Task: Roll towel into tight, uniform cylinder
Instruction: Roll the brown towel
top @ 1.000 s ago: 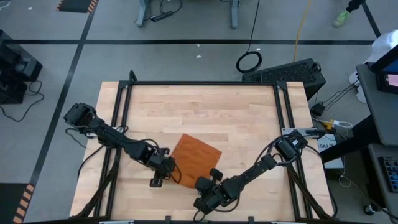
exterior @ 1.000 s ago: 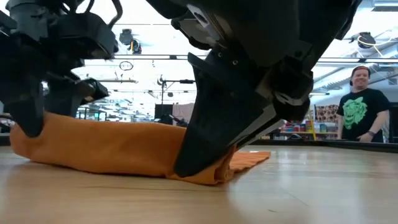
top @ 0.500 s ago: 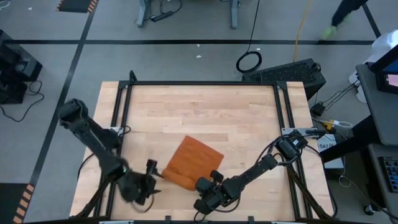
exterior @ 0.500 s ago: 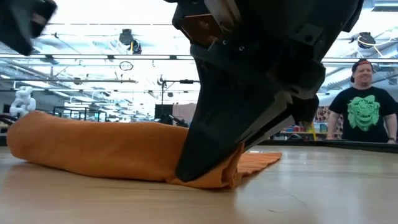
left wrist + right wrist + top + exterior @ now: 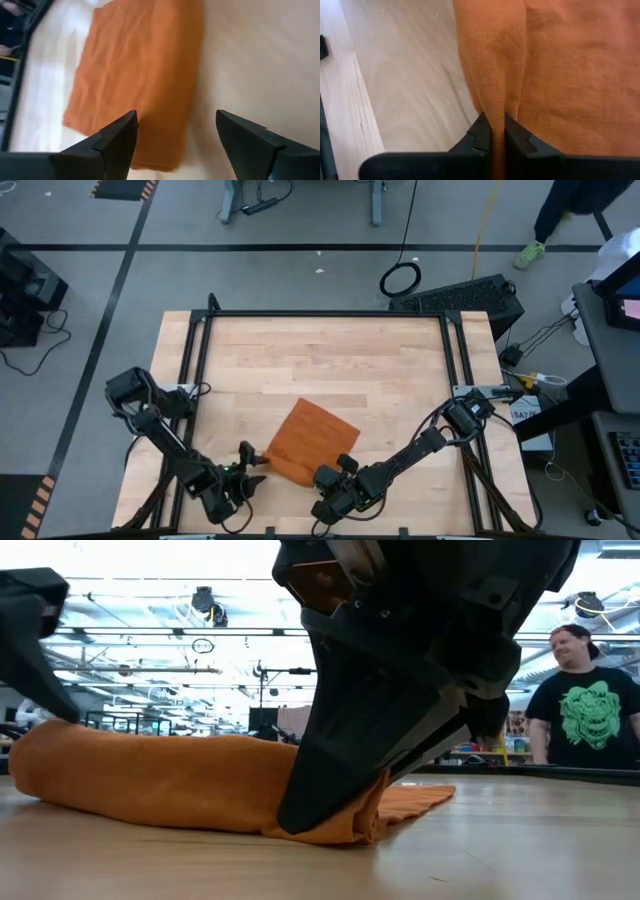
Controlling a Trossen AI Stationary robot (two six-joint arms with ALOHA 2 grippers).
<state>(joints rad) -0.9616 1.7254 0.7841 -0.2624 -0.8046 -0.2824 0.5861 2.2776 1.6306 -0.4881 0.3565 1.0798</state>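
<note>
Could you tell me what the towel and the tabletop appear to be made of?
The towel looks like soft woven fabric, rust-orange and matte: a fine weave shows in the right wrist view, and it folds limply where the right gripper pinches its edge. The tabletop seems to be pale wood with a smooth, faintly glossy finish; plank seams and grain streaks show, though it could be a laminate.

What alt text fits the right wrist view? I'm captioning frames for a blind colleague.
The right gripper pinches a raised fold of the rust-orange towel between its two dark fingers, shut on the cloth. The towel lies on a pale wooden table.
</note>
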